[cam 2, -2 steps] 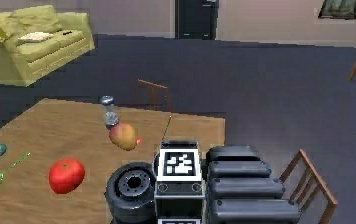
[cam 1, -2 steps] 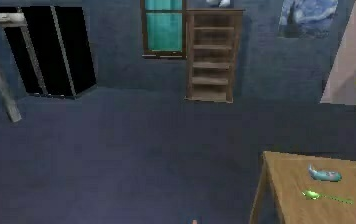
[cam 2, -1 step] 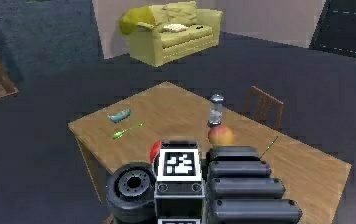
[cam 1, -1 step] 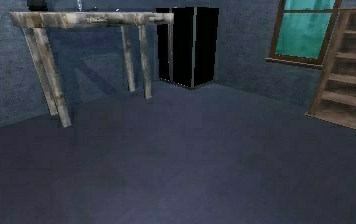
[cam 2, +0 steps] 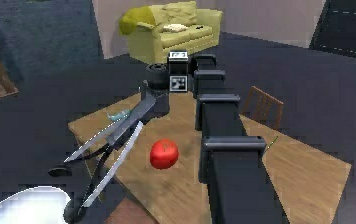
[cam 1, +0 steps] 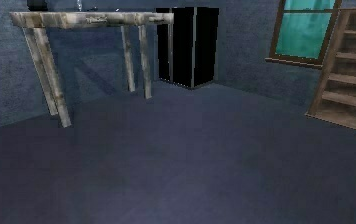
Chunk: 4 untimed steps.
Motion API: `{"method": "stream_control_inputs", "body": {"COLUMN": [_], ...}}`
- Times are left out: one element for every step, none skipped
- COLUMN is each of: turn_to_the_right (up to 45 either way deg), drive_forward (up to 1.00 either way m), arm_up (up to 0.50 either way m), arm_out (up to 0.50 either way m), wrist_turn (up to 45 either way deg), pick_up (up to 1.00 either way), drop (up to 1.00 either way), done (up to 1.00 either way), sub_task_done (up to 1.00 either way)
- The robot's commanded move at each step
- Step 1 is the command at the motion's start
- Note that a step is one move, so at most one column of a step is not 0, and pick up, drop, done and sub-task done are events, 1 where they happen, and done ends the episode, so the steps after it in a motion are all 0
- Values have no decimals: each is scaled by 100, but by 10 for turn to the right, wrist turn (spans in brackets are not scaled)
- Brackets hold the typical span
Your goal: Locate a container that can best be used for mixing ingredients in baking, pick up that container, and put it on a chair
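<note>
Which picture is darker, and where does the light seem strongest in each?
Forward view is the darker, dim throughout, and the window glowing teal is its brightest spot. Arm side view is better lit: the yellow sofa and the wooden tabletop catch the most light.

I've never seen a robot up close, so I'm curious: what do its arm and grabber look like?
The arm is a dark, square bar of stepped sections that narrow toward its end. There sit two small white squares with black marks. Beside them is the gripper, a dark body with two long, thin fingers.
</note>
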Motion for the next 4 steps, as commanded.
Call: {"method": "stream_control_inputs", "body": {"turn_to_the_right": [0, 0, 0, 0], "drive_forward": [0, 0, 0, 0], "arm_up": [0, 0, -42, -50], "arm_out": [0, 0, 0, 0], "wrist_turn": [450, 210, 0, 0], "pick_up": [0, 0, 0, 0], "drop": [0, 0, 0, 0], "done": [0, 0, 0, 0], "sub_task_done": [0, 0, 0, 0]}}
